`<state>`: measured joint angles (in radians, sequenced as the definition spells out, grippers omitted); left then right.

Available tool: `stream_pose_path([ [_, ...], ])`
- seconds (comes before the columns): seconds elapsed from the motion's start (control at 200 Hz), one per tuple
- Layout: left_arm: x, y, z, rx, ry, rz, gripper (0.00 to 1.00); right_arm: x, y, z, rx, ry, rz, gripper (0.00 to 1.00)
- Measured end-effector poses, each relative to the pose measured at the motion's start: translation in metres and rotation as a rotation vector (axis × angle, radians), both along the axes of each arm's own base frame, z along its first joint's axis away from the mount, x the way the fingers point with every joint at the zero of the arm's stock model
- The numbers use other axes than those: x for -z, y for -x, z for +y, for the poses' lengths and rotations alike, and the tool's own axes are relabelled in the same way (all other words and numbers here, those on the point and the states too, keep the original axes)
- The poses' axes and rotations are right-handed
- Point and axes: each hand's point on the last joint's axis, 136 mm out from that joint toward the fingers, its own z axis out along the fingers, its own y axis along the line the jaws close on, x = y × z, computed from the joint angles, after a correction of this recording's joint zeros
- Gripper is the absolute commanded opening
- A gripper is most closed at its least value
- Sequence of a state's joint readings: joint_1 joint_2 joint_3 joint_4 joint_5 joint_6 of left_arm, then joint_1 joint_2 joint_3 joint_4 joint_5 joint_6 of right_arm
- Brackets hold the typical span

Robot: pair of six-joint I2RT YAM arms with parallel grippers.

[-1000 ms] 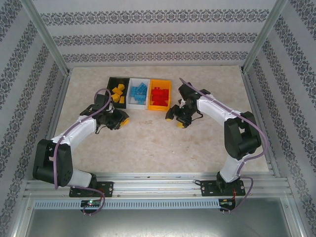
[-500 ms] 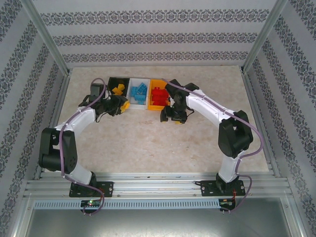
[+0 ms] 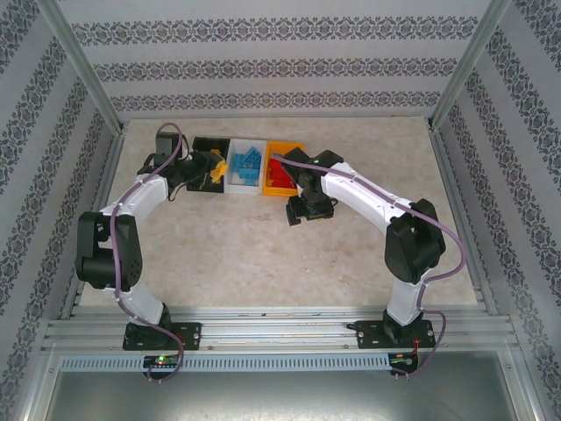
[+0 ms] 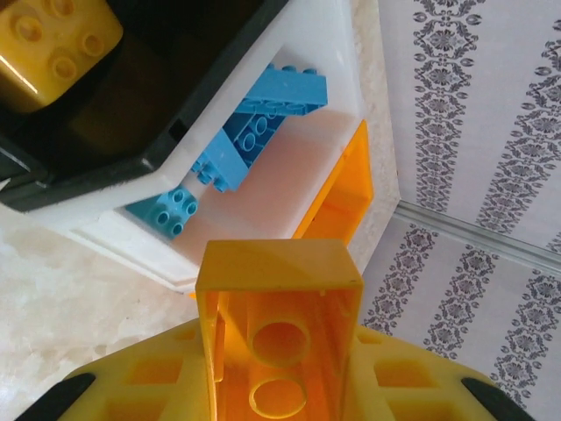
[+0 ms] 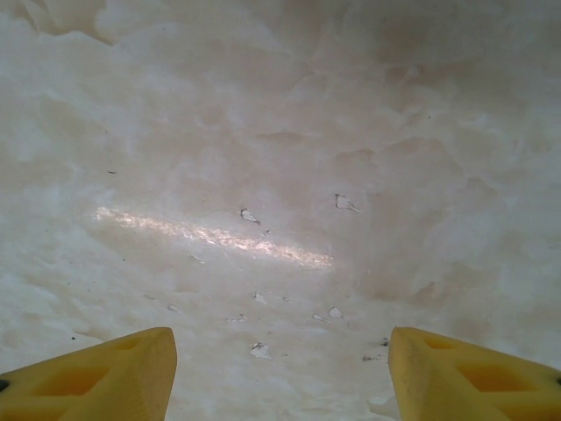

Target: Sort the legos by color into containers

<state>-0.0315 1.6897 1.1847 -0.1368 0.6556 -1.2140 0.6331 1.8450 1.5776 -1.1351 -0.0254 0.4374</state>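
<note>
The containers stand in a row at the back: a black bin [image 3: 203, 143], a white bin [image 3: 245, 187] and an orange bin [image 3: 279, 188]. Yellow legos [image 3: 210, 160] lie in the black one, blue legos [image 3: 247, 163] in the white one, red legos [image 3: 279, 167] in the orange one. My left gripper [image 3: 213, 173] is shut on a yellow brick [image 4: 279, 324], hollow underside toward the camera, above the black bin's right side, beside the white bin [image 4: 302, 149]. Over bare table before the orange bin, my right gripper [image 3: 298, 211] hangs open, with nothing between its fingers [image 5: 96, 373].
The marble-patterned tabletop [image 3: 254, 254] is walled by patterned panels and metal posts on the left, right and back. In the left wrist view another yellow brick [image 4: 54, 44] sits in the black bin, and the orange bin [image 4: 337, 197] lies beyond the white one.
My left arm has carried the yellow brick back and upward, over the black bin. My right gripper has turned nearly in place in front of the orange bin.
</note>
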Motion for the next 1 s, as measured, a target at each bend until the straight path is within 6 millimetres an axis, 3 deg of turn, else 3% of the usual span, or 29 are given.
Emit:
stream_pose_path([
  [0.26, -0.011, -0.024, 0.009, -0.016, 0.007, -0.030, 0.28, 0.000, -0.001, -0.005, -0.010, 0.028, -0.008, 0.67],
  [0.764, -0.019, -0.069, 0.009, -0.002, 0.012, -0.060, 0.28, 0.004, 0.005, -0.010, -0.018, 0.051, -0.001, 0.67],
  [0.999, -0.008, -0.085, 0.013, 0.000, -0.003, -0.046, 0.28, 0.008, 0.010, -0.013, 0.000, 0.059, 0.015, 0.67],
])
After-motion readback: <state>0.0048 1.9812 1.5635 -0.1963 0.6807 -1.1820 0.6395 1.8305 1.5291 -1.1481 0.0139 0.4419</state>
